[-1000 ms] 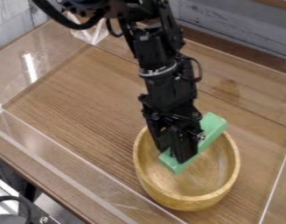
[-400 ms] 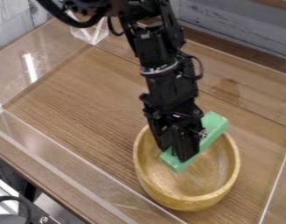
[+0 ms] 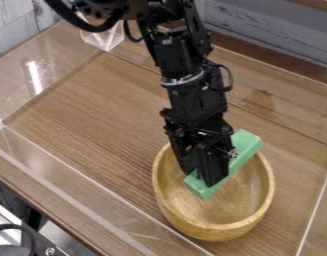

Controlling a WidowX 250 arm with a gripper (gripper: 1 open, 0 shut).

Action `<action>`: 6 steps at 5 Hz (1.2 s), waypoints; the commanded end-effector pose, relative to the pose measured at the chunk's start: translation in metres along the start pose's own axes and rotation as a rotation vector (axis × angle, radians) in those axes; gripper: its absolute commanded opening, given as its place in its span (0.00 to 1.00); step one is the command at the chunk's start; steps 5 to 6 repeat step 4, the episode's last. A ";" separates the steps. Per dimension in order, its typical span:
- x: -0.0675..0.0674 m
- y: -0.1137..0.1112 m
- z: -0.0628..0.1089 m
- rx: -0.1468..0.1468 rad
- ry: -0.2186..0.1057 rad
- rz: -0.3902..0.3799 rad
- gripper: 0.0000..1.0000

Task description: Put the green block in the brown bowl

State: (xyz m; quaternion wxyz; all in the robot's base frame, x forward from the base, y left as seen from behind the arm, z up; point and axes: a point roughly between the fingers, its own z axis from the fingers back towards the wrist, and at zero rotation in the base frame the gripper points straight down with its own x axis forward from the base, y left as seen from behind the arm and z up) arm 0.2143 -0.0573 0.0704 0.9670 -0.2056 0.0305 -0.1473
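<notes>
The brown bowl (image 3: 189, 222) is a round tan wooden bowl at the lower right of the wooden table. The green block (image 3: 245, 147) is tilted over the bowl: its upper end is by the far rim and its lower end reaches down inside. My black gripper (image 3: 209, 170) points steeply down into the bowl. Its dark fingers (image 3: 195, 160) are closed on the block's middle and hide part of it. I cannot tell whether the block's lower end touches the bowl's floor.
The wooden table (image 3: 99, 110) is ringed by low clear plastic walls (image 3: 59, 165) that run along its front-left and back edges. My arm's black links rise from the bowl toward the top of the view.
</notes>
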 end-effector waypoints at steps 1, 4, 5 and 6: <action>0.009 0.000 0.011 0.005 -0.043 -0.008 0.00; 0.009 -0.001 0.011 -0.009 -0.033 -0.005 0.00; 0.009 -0.001 0.011 -0.009 -0.033 -0.005 0.00; 0.009 -0.001 0.011 -0.009 -0.033 -0.005 0.00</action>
